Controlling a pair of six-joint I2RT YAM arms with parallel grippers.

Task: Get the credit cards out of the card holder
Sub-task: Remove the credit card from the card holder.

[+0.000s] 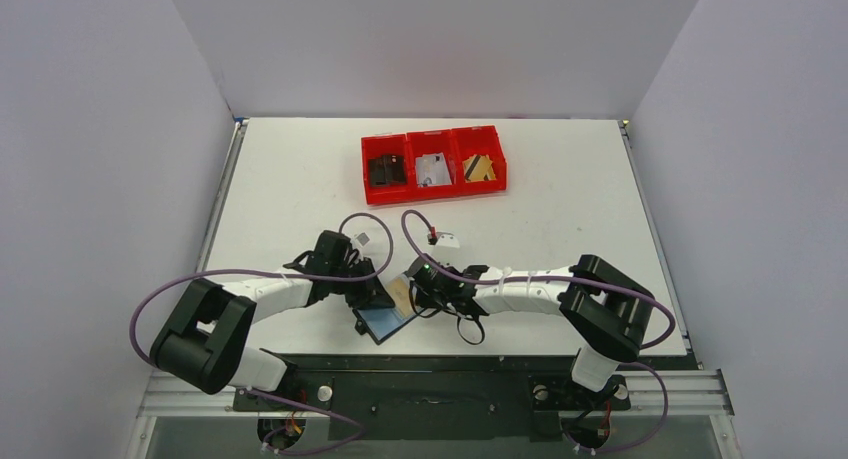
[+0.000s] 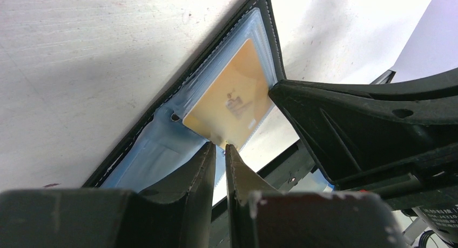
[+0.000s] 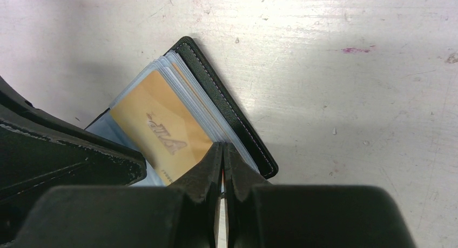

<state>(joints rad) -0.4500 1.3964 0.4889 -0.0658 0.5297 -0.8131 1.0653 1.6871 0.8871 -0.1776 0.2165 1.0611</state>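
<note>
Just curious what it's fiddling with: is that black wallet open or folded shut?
Open. The card holder lies spread, clear sleeves exposed, a gold card showing inside them.

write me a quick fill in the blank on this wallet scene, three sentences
1. The card holder lies ___ on the table.
2. The card showing inside it is ___ in colour.
3. At the far side of the table stand ___ red bins.
Missing words: open; gold; three.
</note>
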